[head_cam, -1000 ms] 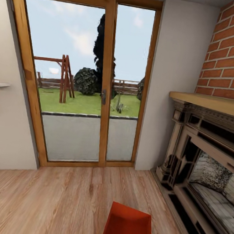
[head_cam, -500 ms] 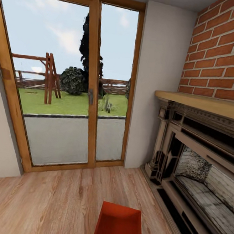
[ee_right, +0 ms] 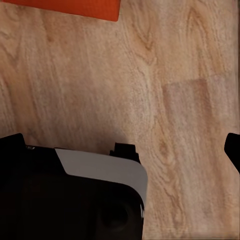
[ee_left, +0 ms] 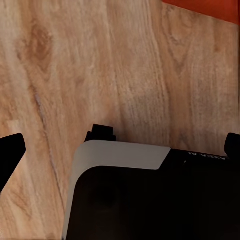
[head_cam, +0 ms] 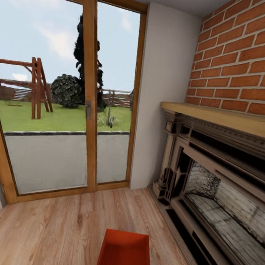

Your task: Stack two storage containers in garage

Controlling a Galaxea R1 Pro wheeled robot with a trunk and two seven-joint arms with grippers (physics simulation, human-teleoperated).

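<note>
Orange-red storage container (head_cam: 124, 255): one seen, low and central in the head view, on the light wood-plank floor (head_cam: 50, 230) of the living room. It has slid left in the head view along with the floor around it, so it seems to stay put while the robot turns.

Glass doors (head_cam: 62, 101): slid toward the left edge of the head view over the last second. Fireplace (head_cam: 216, 189) and red brick wall (head_cam: 245, 58): now taking more of the right. Judgement: the robot is turning right; garage not yet reached, this container not being carried.

Left wrist view: planks, an orange-red corner (ee_left: 210, 7), left gripper's (ee_left: 122, 150) dark fingers (ee_left: 10, 150) well apart, nothing between.

Right wrist view: another orange-red edge (ee_right: 65, 7), right gripper (ee_right: 122, 147), fingers (ee_right: 232, 147) likewise spread and unladen
</note>
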